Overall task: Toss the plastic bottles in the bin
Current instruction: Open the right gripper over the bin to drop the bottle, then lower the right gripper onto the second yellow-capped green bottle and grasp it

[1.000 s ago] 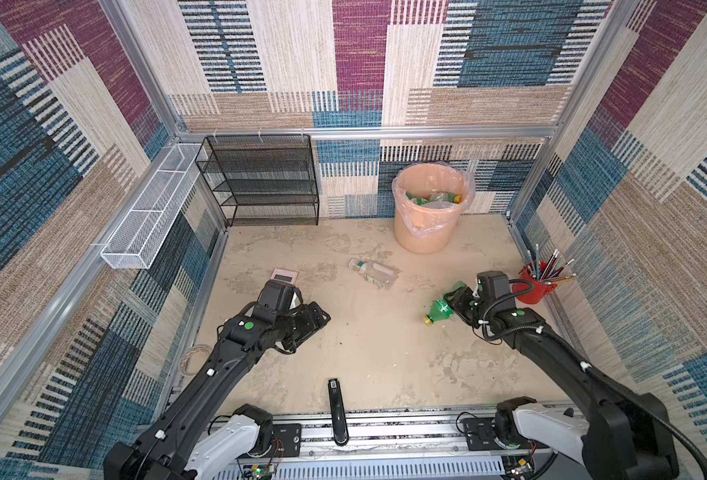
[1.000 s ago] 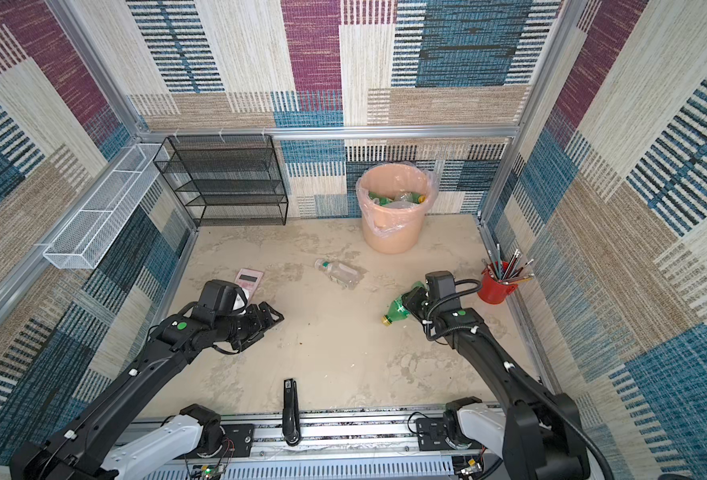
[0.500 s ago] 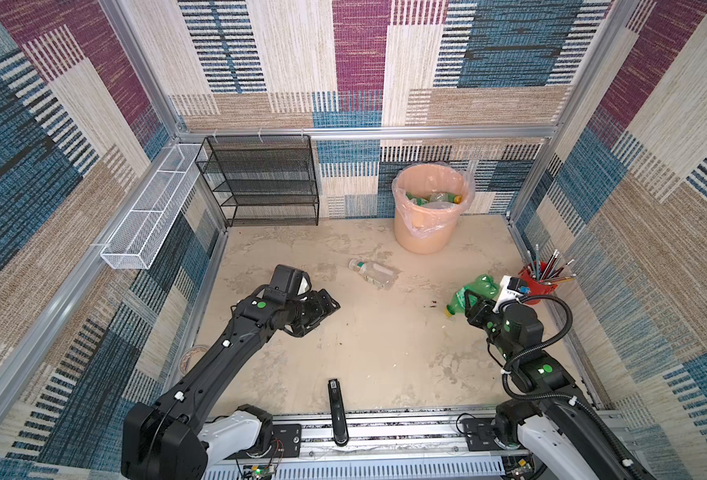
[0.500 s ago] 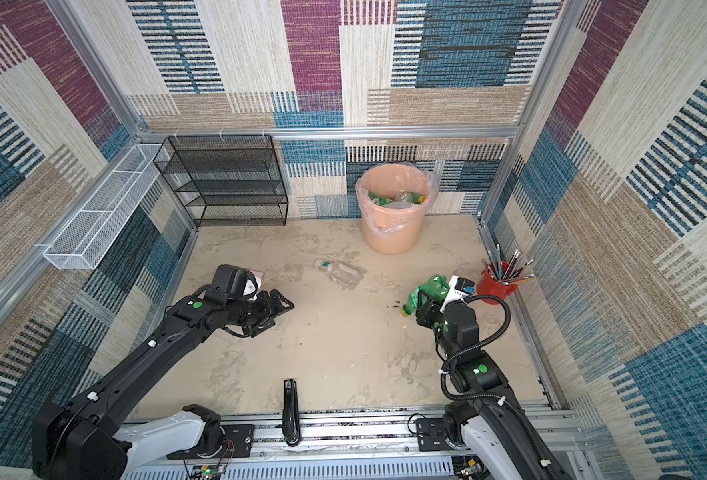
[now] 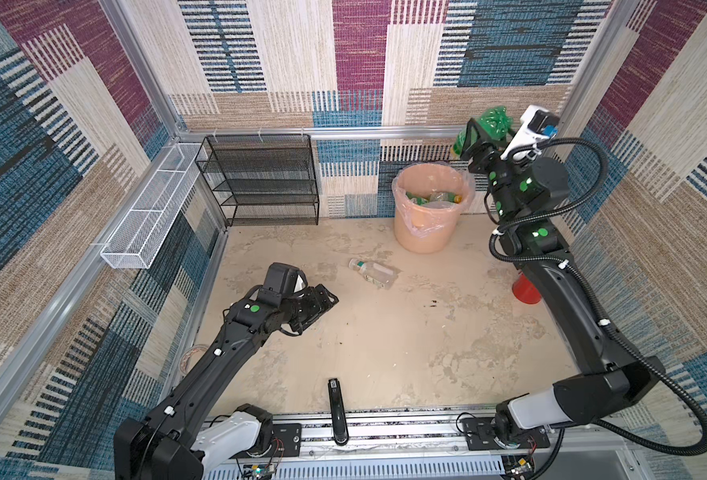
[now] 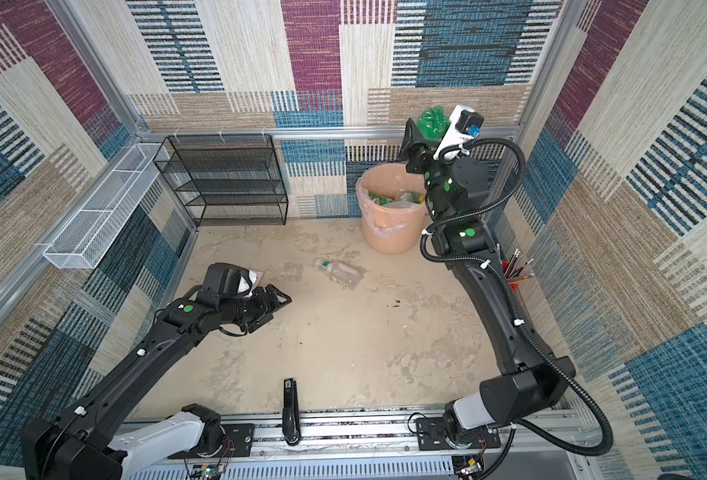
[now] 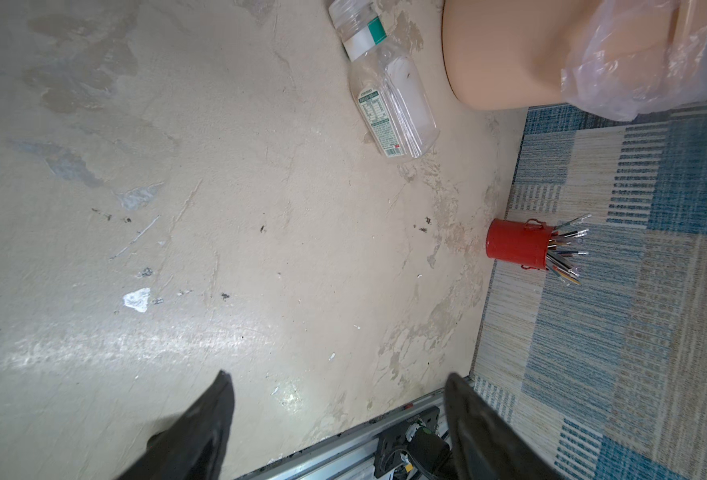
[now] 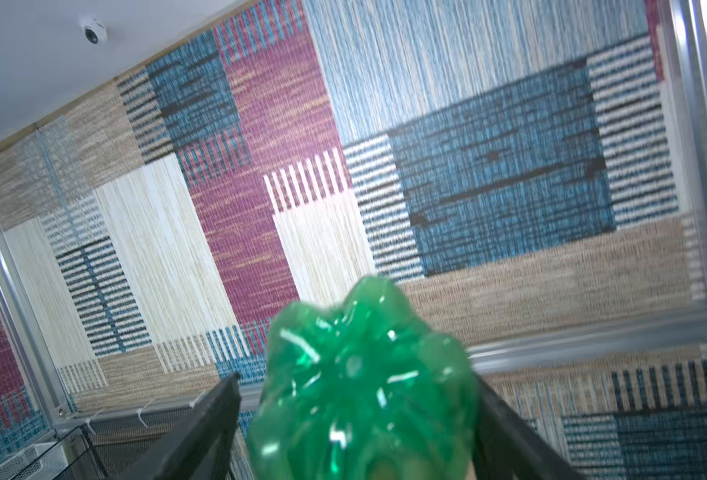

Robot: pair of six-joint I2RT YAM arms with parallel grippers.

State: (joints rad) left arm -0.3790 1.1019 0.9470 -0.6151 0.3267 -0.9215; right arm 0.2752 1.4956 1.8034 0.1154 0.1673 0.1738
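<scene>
A crumpled green bottle [image 5: 491, 124] [image 6: 433, 122] [image 8: 364, 374] hangs high over the right rim of the bin [image 5: 424, 232] [image 6: 389, 237], between the fingers of my right gripper [image 5: 482, 133] [image 8: 356, 376]. The jaws stand wide, with a slim gap on one side of the bottle. The peach bin, lined with a clear bag, holds several bottles [image 5: 430, 197]. A clear bottle [image 5: 372, 272] [image 6: 339, 272] [image 7: 389, 91] with a white cap lies on the floor before the bin [image 7: 501, 62]. My left gripper [image 5: 331, 297] [image 7: 337, 378] hovers open and empty, left of that bottle.
A red pencil cup [image 5: 526, 289] [image 7: 516, 245] stands by the right wall, behind my right arm. A black stapler [image 5: 337, 411] lies at the front edge. A black wire rack [image 5: 260, 178] fills the back left corner, and a white wire basket [image 5: 148, 220] hangs on the left wall.
My right arm has carried the green bottle from the floor up above the bin, and its jaws have spread. My left gripper has edged towards the middle.
</scene>
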